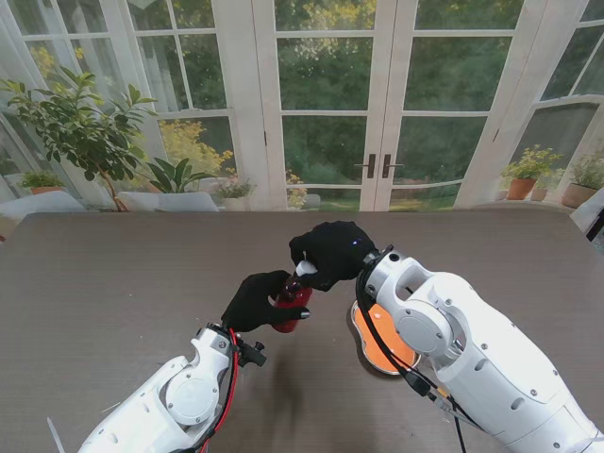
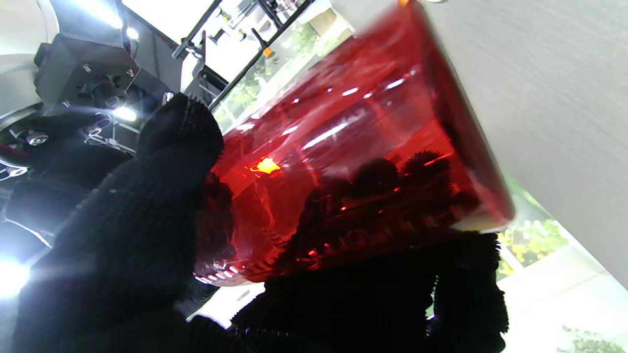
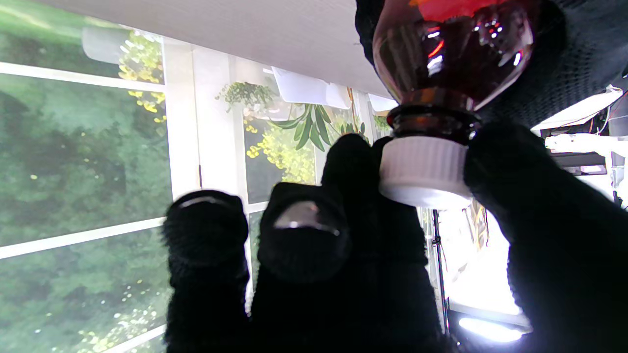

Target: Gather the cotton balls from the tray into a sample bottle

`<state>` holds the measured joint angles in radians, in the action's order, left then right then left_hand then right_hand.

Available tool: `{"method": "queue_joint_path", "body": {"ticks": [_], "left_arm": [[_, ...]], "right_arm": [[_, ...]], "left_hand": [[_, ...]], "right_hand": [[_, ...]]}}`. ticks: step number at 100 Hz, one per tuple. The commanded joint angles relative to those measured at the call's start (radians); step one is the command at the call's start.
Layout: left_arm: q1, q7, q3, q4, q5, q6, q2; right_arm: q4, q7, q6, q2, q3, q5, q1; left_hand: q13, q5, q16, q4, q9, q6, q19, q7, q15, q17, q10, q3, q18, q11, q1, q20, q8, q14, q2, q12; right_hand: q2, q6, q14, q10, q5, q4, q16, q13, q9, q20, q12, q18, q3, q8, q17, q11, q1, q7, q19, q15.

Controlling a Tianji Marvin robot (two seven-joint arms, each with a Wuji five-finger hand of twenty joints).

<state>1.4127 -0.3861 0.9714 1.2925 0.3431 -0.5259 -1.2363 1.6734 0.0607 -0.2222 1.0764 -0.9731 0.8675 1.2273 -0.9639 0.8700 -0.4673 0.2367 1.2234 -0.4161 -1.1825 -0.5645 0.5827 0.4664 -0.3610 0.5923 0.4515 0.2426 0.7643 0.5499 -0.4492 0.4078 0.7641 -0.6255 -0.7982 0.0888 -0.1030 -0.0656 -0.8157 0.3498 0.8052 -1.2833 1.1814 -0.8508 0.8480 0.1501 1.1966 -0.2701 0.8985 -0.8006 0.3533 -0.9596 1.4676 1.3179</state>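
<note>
White cap (image 3: 424, 171) pinched by your right hand's (image 1: 330, 253) fingers (image 3: 351, 164) shows clearly at the right wrist, while the stand view shows your left hand (image 1: 257, 300) gripping the red bottle (image 1: 293, 303) above mid-tabletop (image 1: 113, 283), neck tilted toward the far edge.

Left hand (image 1: 257, 300) in black glove wraps around red sample bottle (image 1: 293, 305), held off the table (image 1: 94, 283), bottle tilted. Right hand (image 1: 330, 253), also black-gloved, sits just beyond and to the right of the left hand, fingers closed on the white cap (image 1: 306, 269) at the bottle's upper end. Both hands touch the bottle, nearly touching each other. Orange tray (image 1: 377, 347) lies on the table nearer to me than the right hand, partly hidden under the right arm. Tray contents can't be made out.
</note>
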Motion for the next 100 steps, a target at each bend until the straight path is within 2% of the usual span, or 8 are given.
{"method": "queue_joint_path", "body": {"ticks": [1, 19, 33, 62, 86, 100], "left_arm": [[0.005, 0.023, -0.003, -0.001, -0.002, 0.004, -0.002], [0.003, 0.023, -0.004, -0.002, -0.002, 0.003, -0.002], [0.004, 0.022, -0.003, -0.003, -0.002, 0.003, -0.002], [0.004, 0.019, -0.002, -0.004, 0.001, 0.003, -0.002], [0.003, 0.012, -0.002, -0.008, 0.004, 0.003, -0.004], [0.003, 0.009, -0.001, -0.008, 0.007, 0.002, -0.004]], "right_arm": [[0.009, 0.004, -0.006, 0.002, -0.006, 0.009, -0.006], [-0.005, -0.018, -0.026, 0.004, -0.001, 0.008, -0.008], [-0.010, -0.035, -0.031, 0.005, 0.006, 0.020, -0.009], [0.016, -0.001, 0.018, 0.002, -0.031, 0.020, 0.006], [0.024, 0.003, 0.064, 0.004, -0.064, 0.002, 0.026], [0.024, -0.001, 0.095, 0.003, -0.079, 0.019, 0.034]], "left_hand": [[-0.034, 0.141, -0.018, -0.063, 0.099, 0.218, -0.010, -0.232, 0.023, -0.011, 0.124, 0.228, -0.039, 0.088, 0.241, 0.009, -0.038, 0.005, -0.185, -0.024], [-0.034, 0.142, -0.018, -0.063, 0.099, 0.216, -0.010, -0.232, 0.023, -0.012, 0.123, 0.227, -0.041, 0.088, 0.242, 0.009, -0.038, 0.004, -0.186, -0.024], [-0.033, 0.141, -0.018, -0.063, 0.099, 0.216, -0.010, -0.232, 0.023, -0.012, 0.122, 0.226, -0.040, 0.088, 0.242, 0.009, -0.038, 0.004, -0.186, -0.024], [-0.034, 0.142, -0.018, -0.063, 0.099, 0.218, -0.010, -0.233, 0.023, -0.011, 0.125, 0.227, -0.041, 0.088, 0.242, 0.009, -0.039, 0.003, -0.185, -0.024], [-0.034, 0.143, -0.017, -0.063, 0.099, 0.219, -0.010, -0.232, 0.022, -0.011, 0.127, 0.227, -0.042, 0.088, 0.242, 0.009, -0.038, 0.002, -0.185, -0.024], [-0.035, 0.143, -0.017, -0.063, 0.099, 0.221, -0.010, -0.233, 0.023, -0.009, 0.129, 0.228, -0.044, 0.087, 0.242, 0.009, -0.038, -0.002, -0.184, -0.024]], "right_hand": [[0.032, 0.107, -0.055, -0.019, -0.082, -0.016, 0.022, -0.041, 0.049, 0.013, 0.016, -0.026, 0.100, -0.018, 0.021, -0.019, 0.101, -0.205, 0.056, 0.037], [-0.004, 0.121, -0.060, -0.018, -0.092, -0.011, 0.023, -0.041, 0.053, 0.014, 0.014, -0.030, 0.116, -0.005, 0.023, -0.015, 0.116, -0.206, 0.056, 0.042], [-0.002, 0.129, -0.070, -0.025, -0.090, -0.006, 0.026, -0.042, 0.054, 0.016, 0.017, -0.041, 0.124, -0.002, 0.029, -0.015, 0.108, -0.212, 0.054, 0.046], [0.023, 0.115, -0.059, -0.021, -0.078, -0.009, 0.025, -0.041, 0.047, 0.016, 0.019, -0.035, 0.114, -0.002, 0.024, -0.014, 0.102, -0.216, 0.052, 0.045], [0.037, 0.107, -0.050, -0.018, -0.071, -0.014, 0.023, -0.040, 0.041, 0.016, 0.021, -0.029, 0.105, -0.003, 0.018, -0.014, 0.101, -0.217, 0.048, 0.041], [0.039, 0.103, -0.049, -0.017, -0.070, -0.016, 0.024, -0.040, 0.040, 0.014, 0.022, -0.026, 0.102, -0.005, 0.018, -0.016, 0.102, -0.218, 0.049, 0.043]]}}
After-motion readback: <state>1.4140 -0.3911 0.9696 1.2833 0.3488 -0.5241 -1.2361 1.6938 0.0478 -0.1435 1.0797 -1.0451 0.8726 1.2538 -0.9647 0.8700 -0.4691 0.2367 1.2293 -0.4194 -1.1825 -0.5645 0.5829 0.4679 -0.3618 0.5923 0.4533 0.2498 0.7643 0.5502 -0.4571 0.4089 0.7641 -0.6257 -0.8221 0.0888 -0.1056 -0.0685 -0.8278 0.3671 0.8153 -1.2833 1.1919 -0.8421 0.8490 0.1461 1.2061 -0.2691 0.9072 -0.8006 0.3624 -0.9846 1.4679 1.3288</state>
